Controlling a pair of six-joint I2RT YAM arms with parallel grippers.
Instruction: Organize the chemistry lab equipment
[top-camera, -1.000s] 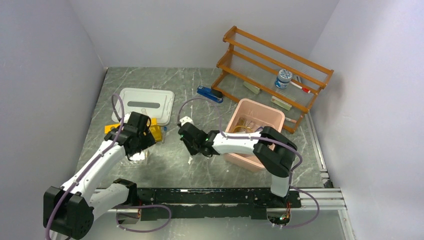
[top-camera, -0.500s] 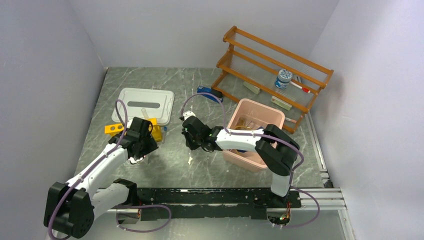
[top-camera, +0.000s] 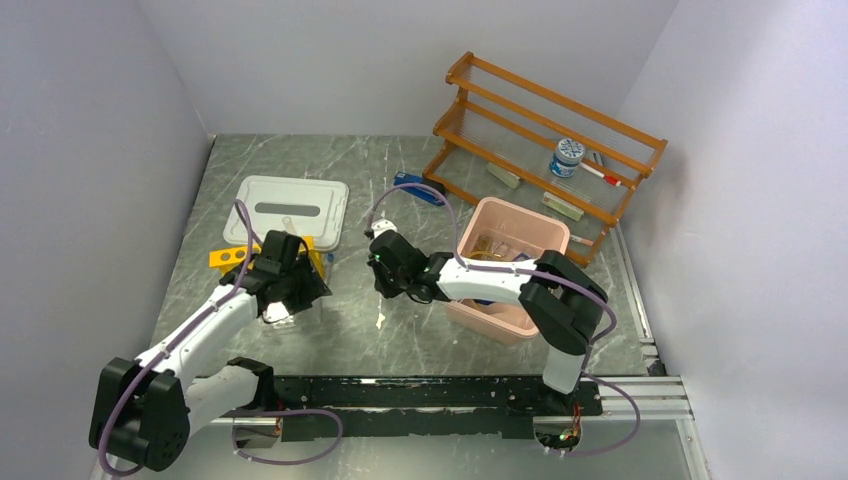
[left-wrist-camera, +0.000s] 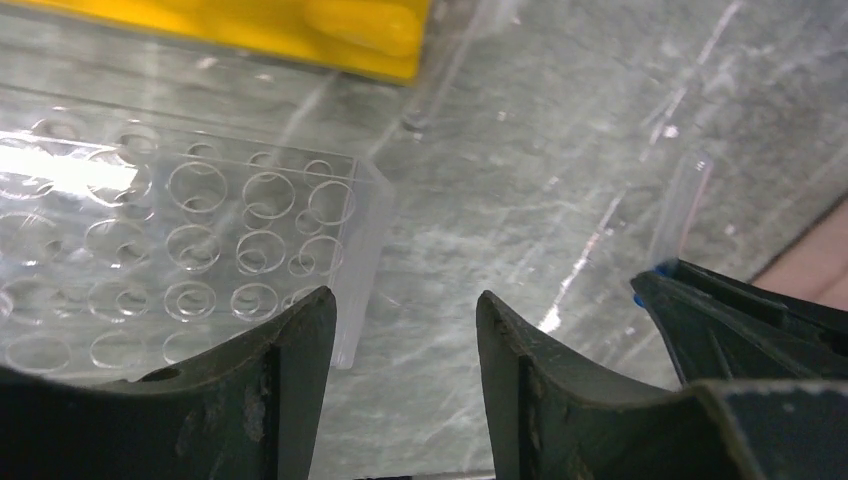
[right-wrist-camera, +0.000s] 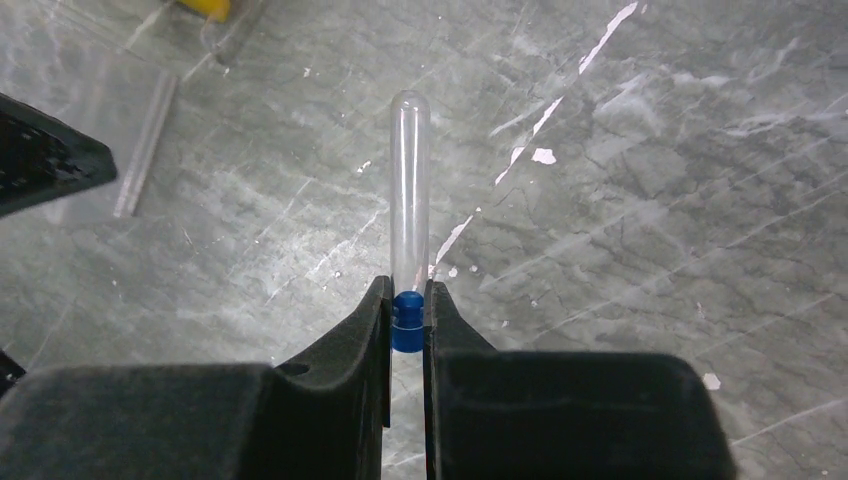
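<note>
While the right gripper (right-wrist-camera: 408, 305) is clamped on the blue-capped tube (right-wrist-camera: 410, 180) by its cap, right of the clear rack (left-wrist-camera: 190, 270), the left gripper (left-wrist-camera: 400, 330) stands jaws apart at that rack's corner. Risk: the cap-only grip may let the tube pivot and miss its hole.

Blue stapler (top-camera: 430, 193) beside wooden shelf (top-camera: 530, 140); bottle (top-camera: 567, 157) on it.

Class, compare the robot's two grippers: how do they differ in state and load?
The left gripper stands open over a corner of the clear rack; the right gripper is shut. The right pinches a clear tube by its blue cap; the left holds nothing. Both are black.
</note>
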